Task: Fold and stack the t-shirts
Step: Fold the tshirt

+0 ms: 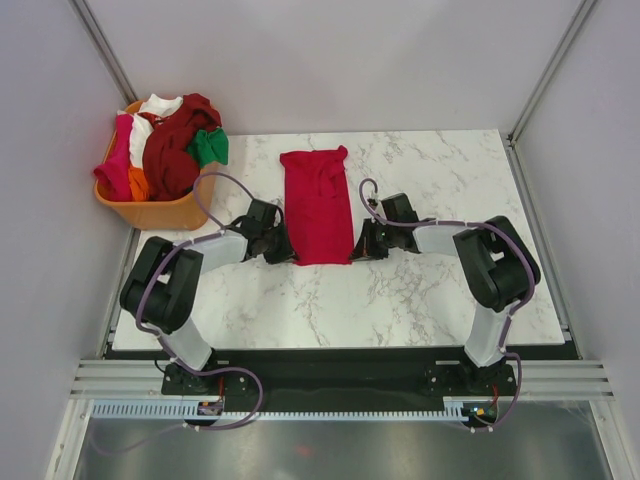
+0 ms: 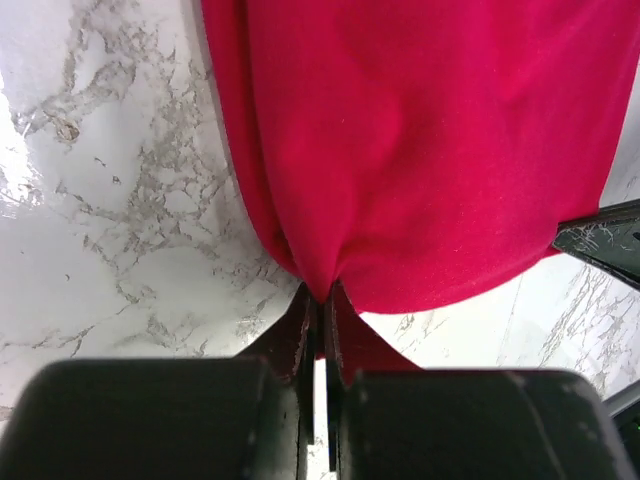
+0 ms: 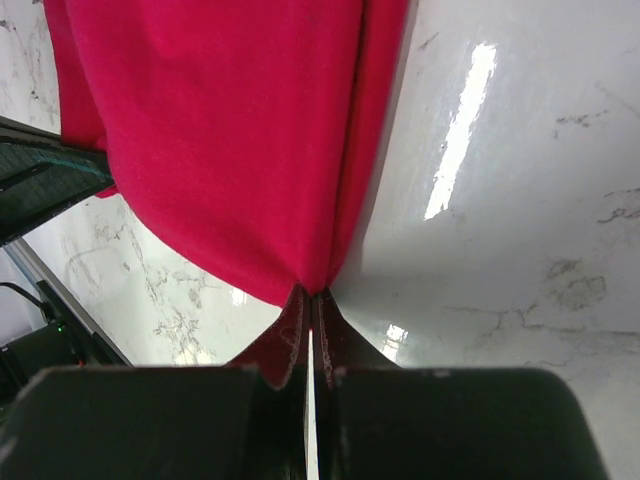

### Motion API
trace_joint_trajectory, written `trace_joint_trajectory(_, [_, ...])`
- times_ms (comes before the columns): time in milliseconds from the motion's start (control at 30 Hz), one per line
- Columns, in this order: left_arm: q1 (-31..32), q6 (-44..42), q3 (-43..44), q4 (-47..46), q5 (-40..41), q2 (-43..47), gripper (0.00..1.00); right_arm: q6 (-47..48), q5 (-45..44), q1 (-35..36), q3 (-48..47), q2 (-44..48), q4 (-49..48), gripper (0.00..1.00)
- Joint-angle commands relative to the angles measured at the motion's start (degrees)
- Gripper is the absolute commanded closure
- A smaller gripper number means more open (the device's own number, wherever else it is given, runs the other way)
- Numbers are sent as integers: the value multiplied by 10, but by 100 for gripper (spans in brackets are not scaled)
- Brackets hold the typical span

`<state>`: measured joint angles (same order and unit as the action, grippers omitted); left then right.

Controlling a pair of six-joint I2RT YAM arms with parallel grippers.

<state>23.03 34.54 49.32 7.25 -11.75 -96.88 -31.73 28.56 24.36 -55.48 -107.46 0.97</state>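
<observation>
Since the left hand (image 2: 320,297) and right hand (image 3: 308,297) are clamped on near corners of the crimson t-shirt (image 1: 318,205), these should be lifted level and folded forward together.

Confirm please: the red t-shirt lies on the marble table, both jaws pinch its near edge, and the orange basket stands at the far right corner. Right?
Only the side is wrong. The top view shows the orange basket at the far left corner. The red t-shirt does lie on the marble table, both jaws pinching its near edge.
</observation>
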Motion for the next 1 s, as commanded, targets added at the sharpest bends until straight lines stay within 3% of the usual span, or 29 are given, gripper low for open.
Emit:
trace_joint_trajectory(0, [3, 3, -3, -8, 16, -5, 98, 20, -23, 4, 33, -4, 51, 100])
trace_joint_trajectory(300, [53, 26, -62, 39, 9, 119, 98, -1, -40, 17, 91, 130, 66, 100])
trace_joint_trajectory(467, [132, 49, -75, 150, 32, 235, 98, -18, -88, 55, 133, 285, 136, 100])
trace_joint_trajectory(600, [156, 91, -98, 217, 37, 360, 98, -75, -127, 81, 155, 436, 199, 100])
trace_joint_trajectory(700, [157, 112, -99, 242, 38, 412, 98, -94, -147, 89, 145, 497, 236, 100])
trace_joint_trajectory(800, [156, 114, -74, 262, 49, 447, 98, -97, -156, 89, 109, 505, 263, 100])
trace_joint_trajectory(967, [155, 87, 20, 308, 93, 387, 98, -68, -189, 89, 21, 457, 285, 100])
